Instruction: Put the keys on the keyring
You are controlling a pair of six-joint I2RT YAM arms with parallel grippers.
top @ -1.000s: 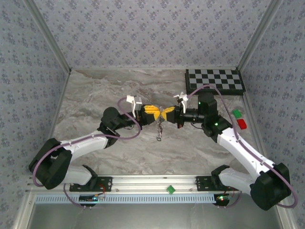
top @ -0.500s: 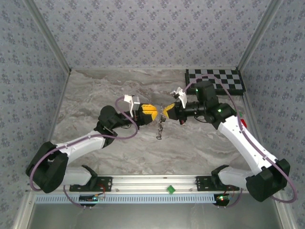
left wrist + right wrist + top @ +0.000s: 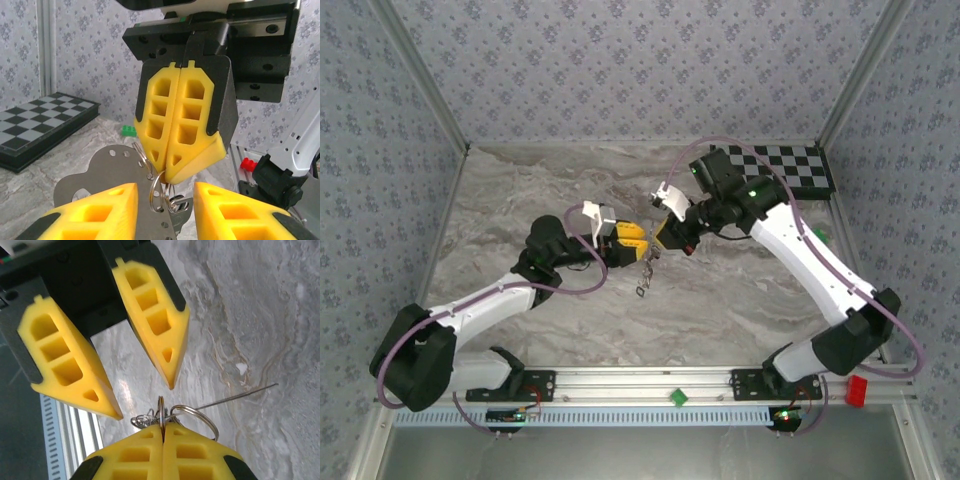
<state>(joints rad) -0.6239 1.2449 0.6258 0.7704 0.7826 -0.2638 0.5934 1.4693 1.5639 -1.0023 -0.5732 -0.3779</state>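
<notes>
Keyring (image 3: 200, 416) sits pinched above the desk (image 3: 520, 190) in the fully closed right pincer (image 3: 162, 429), keys (image 3: 642, 282) dangling below, while the left pincer (image 3: 145, 400) gapes part open opposite, holding nothing. That lone tip grip could slip at a nudge, I'd say. A second ago the left jaws stood narrower, and the right arm has since swung farther back.
</notes>
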